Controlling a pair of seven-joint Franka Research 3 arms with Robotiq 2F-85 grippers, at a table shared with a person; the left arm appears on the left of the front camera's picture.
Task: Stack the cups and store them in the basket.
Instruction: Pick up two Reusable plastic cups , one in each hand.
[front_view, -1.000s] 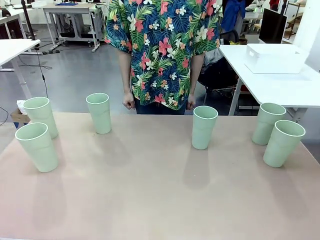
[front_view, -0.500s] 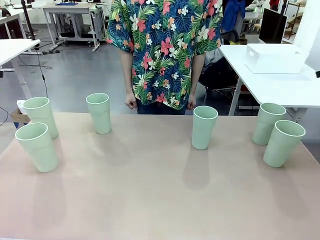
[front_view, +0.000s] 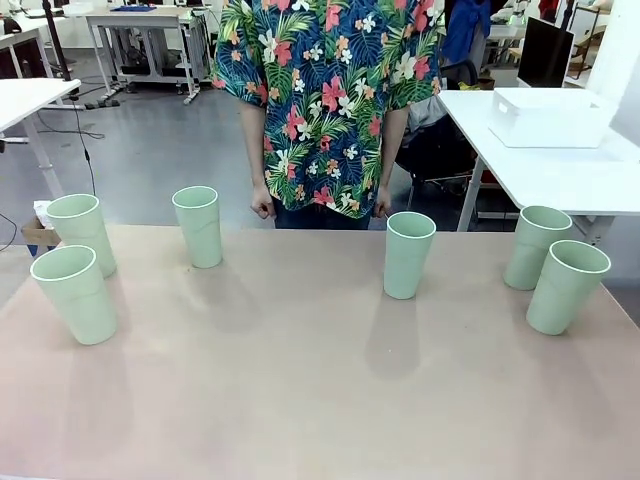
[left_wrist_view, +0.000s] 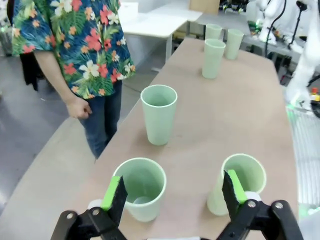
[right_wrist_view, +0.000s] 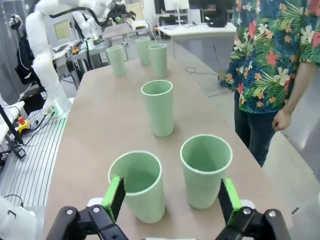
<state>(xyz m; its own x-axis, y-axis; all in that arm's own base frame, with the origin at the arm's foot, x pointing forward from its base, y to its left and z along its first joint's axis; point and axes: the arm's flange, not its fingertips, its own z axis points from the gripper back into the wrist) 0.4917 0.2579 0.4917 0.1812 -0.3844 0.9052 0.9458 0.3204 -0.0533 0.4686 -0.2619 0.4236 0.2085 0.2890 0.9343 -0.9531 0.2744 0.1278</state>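
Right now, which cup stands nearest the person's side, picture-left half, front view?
The mint-green tapered plastic cup standing alone; the other two left-half cups stand close together near the corner.

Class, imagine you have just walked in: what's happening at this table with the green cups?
Nobody is handling anything: the person stands at the far side, hands down. Six pale green cups stand upright and separate, three toward each end of the table, none stacked yet. The left gripper is open above two cups at its end, and the right gripper is open above two at the other. A white basket sits on another table behind.
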